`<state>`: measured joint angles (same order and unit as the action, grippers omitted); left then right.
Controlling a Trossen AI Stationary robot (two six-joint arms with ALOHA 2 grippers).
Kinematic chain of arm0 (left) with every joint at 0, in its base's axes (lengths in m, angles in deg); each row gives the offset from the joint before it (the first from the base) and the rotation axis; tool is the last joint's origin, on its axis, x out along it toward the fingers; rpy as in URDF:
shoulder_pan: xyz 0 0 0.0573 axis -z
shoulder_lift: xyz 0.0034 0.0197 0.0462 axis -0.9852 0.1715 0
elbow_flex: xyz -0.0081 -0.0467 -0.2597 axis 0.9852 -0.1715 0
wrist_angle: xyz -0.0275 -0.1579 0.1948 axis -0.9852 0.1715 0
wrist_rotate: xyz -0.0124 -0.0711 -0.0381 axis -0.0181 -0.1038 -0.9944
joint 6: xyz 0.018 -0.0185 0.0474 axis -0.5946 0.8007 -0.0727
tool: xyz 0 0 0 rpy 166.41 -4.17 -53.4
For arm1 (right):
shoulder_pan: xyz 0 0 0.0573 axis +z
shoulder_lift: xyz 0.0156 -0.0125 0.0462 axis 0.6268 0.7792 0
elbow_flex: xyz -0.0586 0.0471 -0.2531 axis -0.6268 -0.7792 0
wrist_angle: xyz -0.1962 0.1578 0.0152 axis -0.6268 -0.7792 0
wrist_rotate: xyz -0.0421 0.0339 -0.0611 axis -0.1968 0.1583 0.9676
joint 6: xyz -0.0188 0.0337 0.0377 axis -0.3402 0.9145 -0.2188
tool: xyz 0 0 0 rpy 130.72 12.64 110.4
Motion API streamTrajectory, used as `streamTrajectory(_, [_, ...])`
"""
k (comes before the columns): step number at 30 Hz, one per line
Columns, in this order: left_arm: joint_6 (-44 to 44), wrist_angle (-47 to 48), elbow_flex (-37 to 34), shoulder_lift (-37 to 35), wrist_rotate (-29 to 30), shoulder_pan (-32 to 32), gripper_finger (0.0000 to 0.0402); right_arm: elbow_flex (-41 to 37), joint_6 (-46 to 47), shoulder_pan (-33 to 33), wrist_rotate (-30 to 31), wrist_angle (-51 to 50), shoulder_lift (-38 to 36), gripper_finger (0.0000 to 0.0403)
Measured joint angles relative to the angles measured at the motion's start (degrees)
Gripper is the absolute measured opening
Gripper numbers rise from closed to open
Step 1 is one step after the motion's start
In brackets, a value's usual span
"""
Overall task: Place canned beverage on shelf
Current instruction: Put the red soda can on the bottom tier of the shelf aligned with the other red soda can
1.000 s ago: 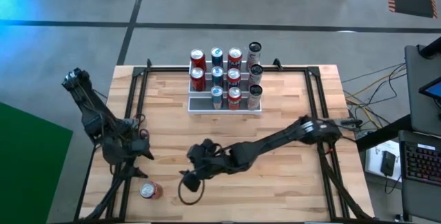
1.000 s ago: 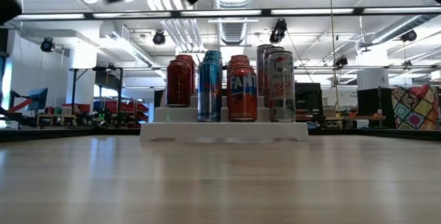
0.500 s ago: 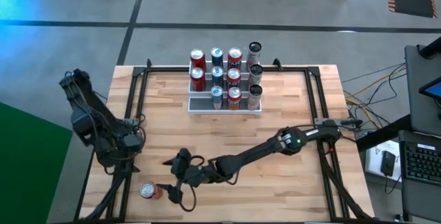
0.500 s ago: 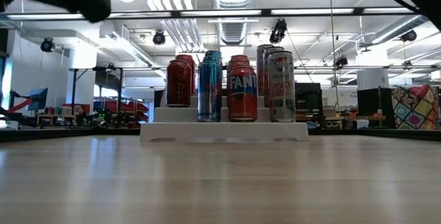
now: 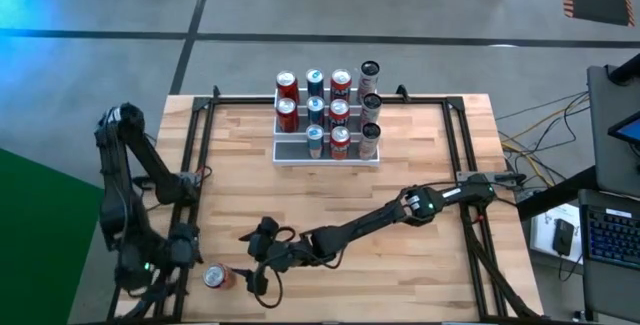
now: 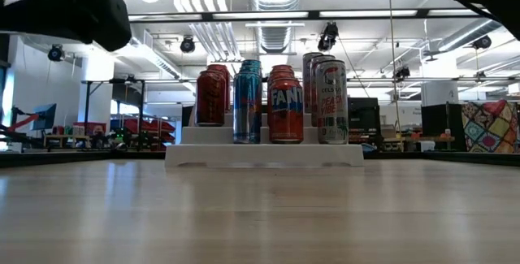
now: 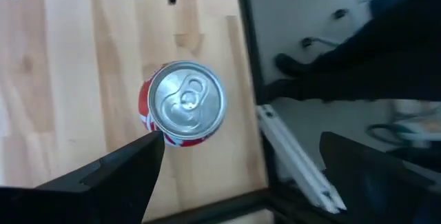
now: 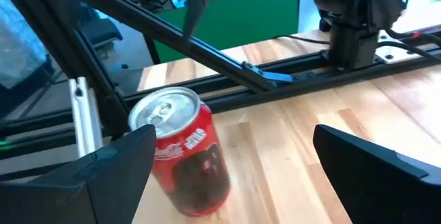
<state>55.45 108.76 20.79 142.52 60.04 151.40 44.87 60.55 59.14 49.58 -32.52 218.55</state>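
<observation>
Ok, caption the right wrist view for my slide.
Open right gripper faces an upright red can near the table's corner rail.

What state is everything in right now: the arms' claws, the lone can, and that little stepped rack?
Red aluminium can: upright on the wooden table, near its front left corner, not held.
Right gripper: open, right next to the can, not gripping it.
Left gripper: open, above the can.
White three-step shelf: at the table's far edge, eleven cans standing on it, front step's leftmost place free.
</observation>
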Motion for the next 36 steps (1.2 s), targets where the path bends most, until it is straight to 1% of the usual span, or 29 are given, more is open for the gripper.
streamTrajectory(2, [-0.1, 0.3, 0.0, 2.6, 2.4, 1.3, 0.0373, 0.0, 0.8, 0.1, -0.4, 0.1, 0.0, 0.0382])
streamTrajectory(4, [-0.1, 1.0, 0.0, 5.1, 3.5, 1.8, 0.0373, 0.0, 0.8, 0.1, -0.6, -0.2, 0.0, 0.0382])
streamTrajectory(8, [1.5, 4.9, 0.0, 10.7, 3.7, 1.8, 0.0373, 0.0, 0.8, 0.2, -0.3, -1.1, 0.0, 0.0382])
streamTrajectory(11, [4.3, 7.2, 0.0, 14.6, 3.8, 1.8, 0.0373, 0.0, 1.2, 0.2, -0.3, -1.7, -0.2, 0.0382])
streamTrajectory(13, [7.4, 8.3, 0.0, 17.0, 3.8, 1.6, 0.0373, 0.0, 2.2, 0.2, -1.1, -3.9, -0.5, 0.0382])
streamTrajectory(16, [9.7, 7.3, 0.0, 19.6, 5.3, 1.4, 0.0373, 0.0, 4.2, 0.1, -3.5, -7.9, -0.7, 0.0382])
streamTrajectory(21, [14.5, 5.5, 0.0, 22.5, 9.3, 0.7, 0.0373, 0.0, 4.0, 0.2, -3.8, -12.9, -1.5, 0.0382])
streamTrajectory(24, [16.0, 4.6, 0.0, 23.7, 12.5, -0.7, 0.0373, 0.0, 3.9, 0.1, -3.6, -14.0, -2.6, 0.0382])
streamTrajectory(27, [15.2, 3.9, 0.0, 24.6, 15.1, -3.7, 0.0373, 0.0, 3.9, 0.1, -3.1, -15.5, -3.9, 0.0382])
streamTrajectory(29, [13.1, 1.9, -0.2, 24.9, 16.5, -6.3, 0.0373, 0.0, 4.3, 0.1, -1.8, -18.1, -5.0, 0.0382])
streamTrajectory(33, [3.5, -4.5, -0.4, 24.9, 17.3, -12.1, 0.0373, 0.0, 6.0, 0.3, 0.1, -26.1, -8.5, 0.0382])
streamTrajectory(36, [-0.1, -5.0, -0.4, 23.9, 17.5, -15.6, 0.0373, 0.0, 7.9, 0.5, 1.6, -32.1, -11.3, 0.0382])
